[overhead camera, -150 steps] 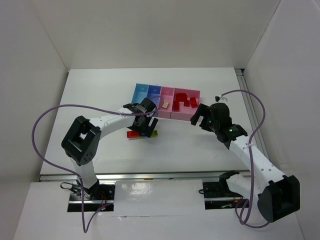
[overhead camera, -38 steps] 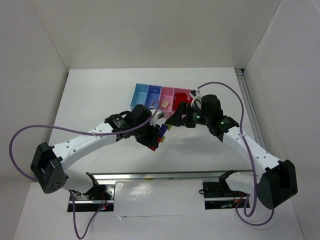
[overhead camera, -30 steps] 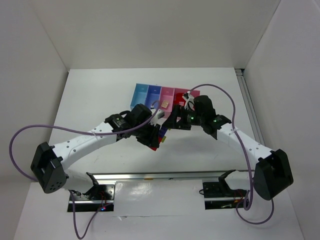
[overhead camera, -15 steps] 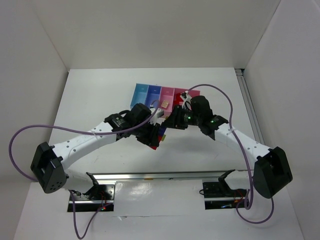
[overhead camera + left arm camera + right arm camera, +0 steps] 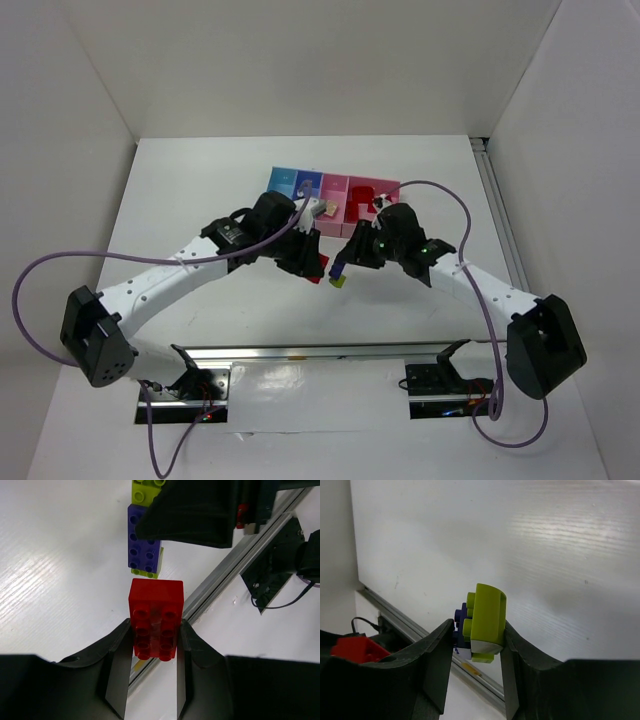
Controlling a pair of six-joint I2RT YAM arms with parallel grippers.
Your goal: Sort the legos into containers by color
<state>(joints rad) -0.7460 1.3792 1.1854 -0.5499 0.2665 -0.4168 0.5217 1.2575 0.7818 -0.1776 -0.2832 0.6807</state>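
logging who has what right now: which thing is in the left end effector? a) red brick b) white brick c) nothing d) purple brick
a: the left end effector is shut on a red brick, while the green and purple stack sits between the fingers of the right end effector.

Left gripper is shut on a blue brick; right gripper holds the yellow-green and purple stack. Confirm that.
Wrong on the colour: the left wrist view shows the left gripper shut on a red brick, not a blue one. The right gripper does hold the yellow-green and purple stack.
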